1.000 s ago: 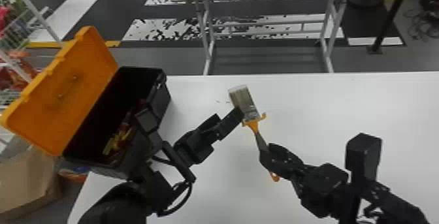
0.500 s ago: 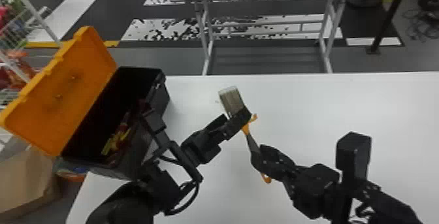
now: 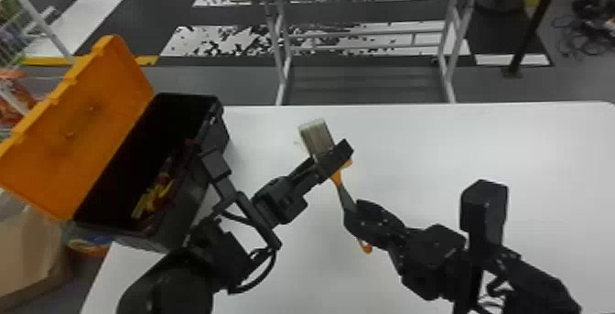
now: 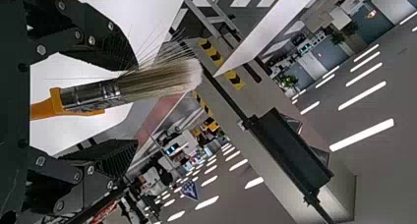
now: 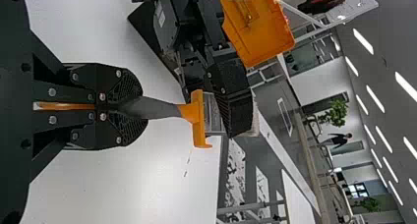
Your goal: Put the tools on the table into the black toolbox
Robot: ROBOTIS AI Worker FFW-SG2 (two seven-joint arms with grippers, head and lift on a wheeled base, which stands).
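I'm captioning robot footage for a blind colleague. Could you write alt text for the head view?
A robot's right gripper holds a paintbrush by its handle over a white table, while the open left gripper has its fingers around the brush near the bristles. At left, a black toolbox with its orange lid open has tools inside.

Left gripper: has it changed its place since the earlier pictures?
Yes. In the head view, the left gripper has moved right, farther from the black toolbox, and one finger now reaches across the paintbrush.
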